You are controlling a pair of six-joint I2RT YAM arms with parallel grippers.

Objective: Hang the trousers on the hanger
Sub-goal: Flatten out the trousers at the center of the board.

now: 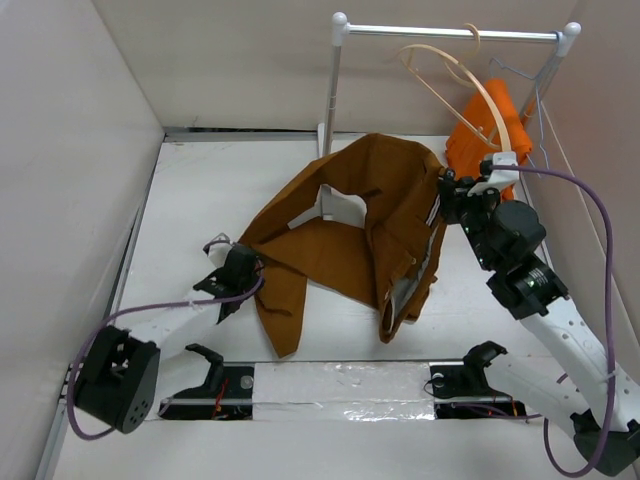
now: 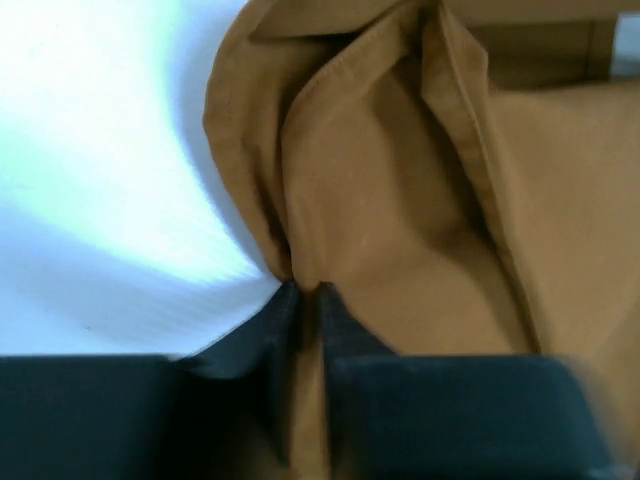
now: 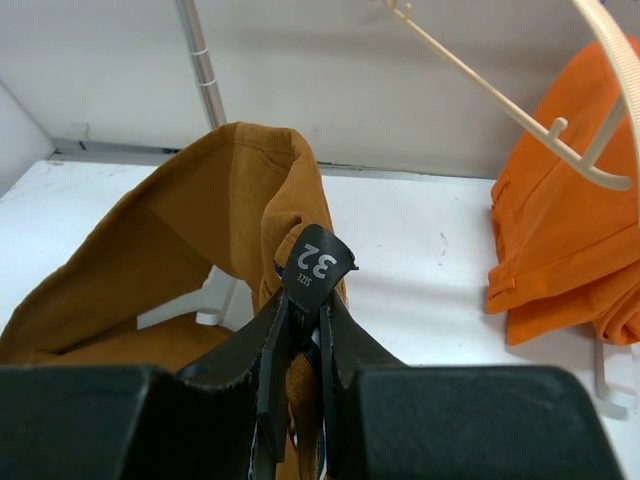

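- White table [image 1: 200, 200], pale walls on three sides; metal rail [image 1: 450, 33] stands at the far right.
- Trousers [image 1: 370, 210]: lifted in an arc across mid-table, held at both ends, loose cloth trailing toward the near edge.
- Left gripper [image 1: 245, 262]: low by the table, fingers pressed together on a fold at the trousers' left end.
- Right gripper [image 1: 445, 195]: raised, pinching the waistband at a black "32" size tag [image 3: 318, 262].
- Hanger [image 1: 480, 95]: hooked on the rail, above the right gripper, not touching the trousers.
- Orange garment [image 1: 490, 125]: hangs just behind the hanger.
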